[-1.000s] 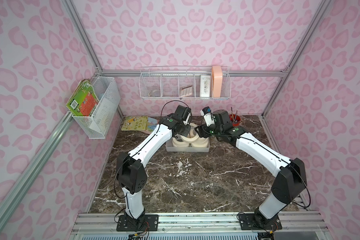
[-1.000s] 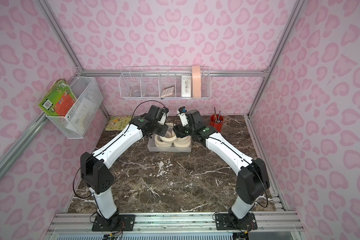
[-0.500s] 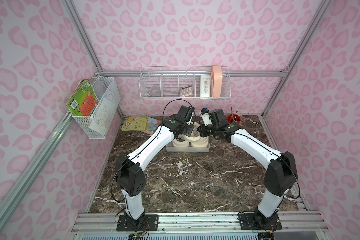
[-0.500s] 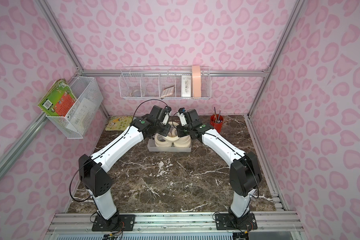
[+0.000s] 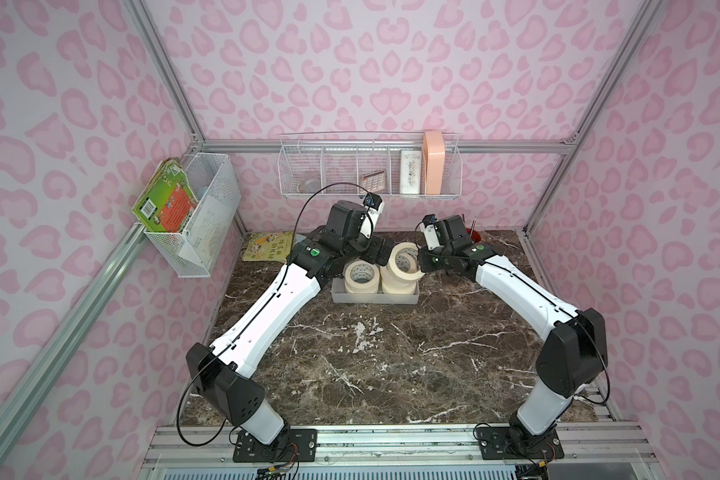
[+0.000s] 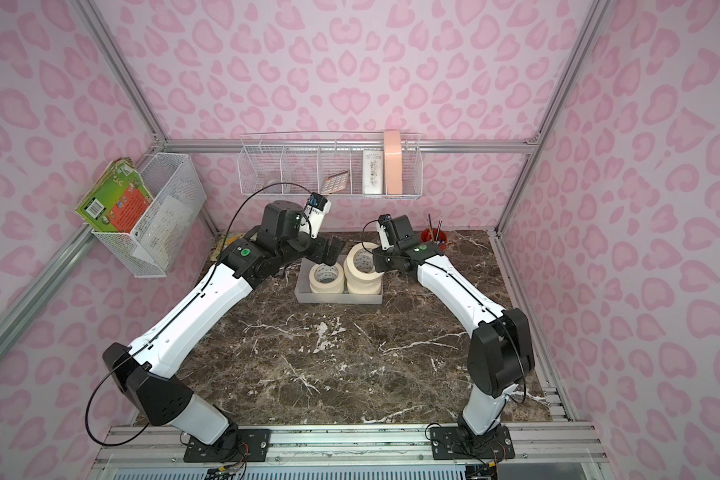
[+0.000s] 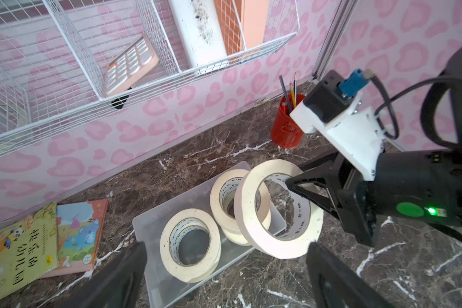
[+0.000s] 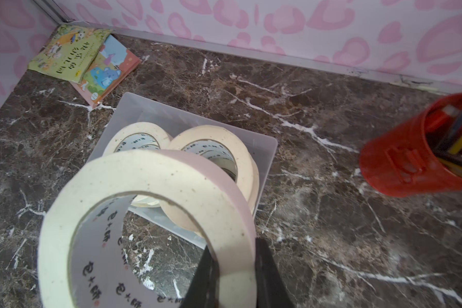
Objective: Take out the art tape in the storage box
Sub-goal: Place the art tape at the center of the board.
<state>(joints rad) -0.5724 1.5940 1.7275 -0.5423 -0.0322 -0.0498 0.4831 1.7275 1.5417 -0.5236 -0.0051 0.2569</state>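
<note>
- So far, one roll of the art tape is gripped and held above the storage box, but it is not yet set down on the worktop. The task is therefore judged to be at an early stage.
- The roll is pinched through its wall by the right fingers. One is placed inside the core and one on the outer band, as is shown in both wrist views.
- The left fingers are spread wide and nothing is held by them. In both top views they are seen near the back of the box.
- The gripped roll is tilted and is found over the end of the box nearer to the right arm, above the taller stack. Whether its lower edge touches that stack cannot be told.
- Two stacks are left inside the box, the lower stack and the taller one, touching side by side. The exact number of rolls cannot be counted with certainty, so most of the work is considered undone.
- The tape is seen as a wide cream ring. Small dark specks are noticed on its flat face, and a white inner core is printed with dark characters.
- No bending of the ring is observed under the pinch, so it is judged to be stiff.
</note>
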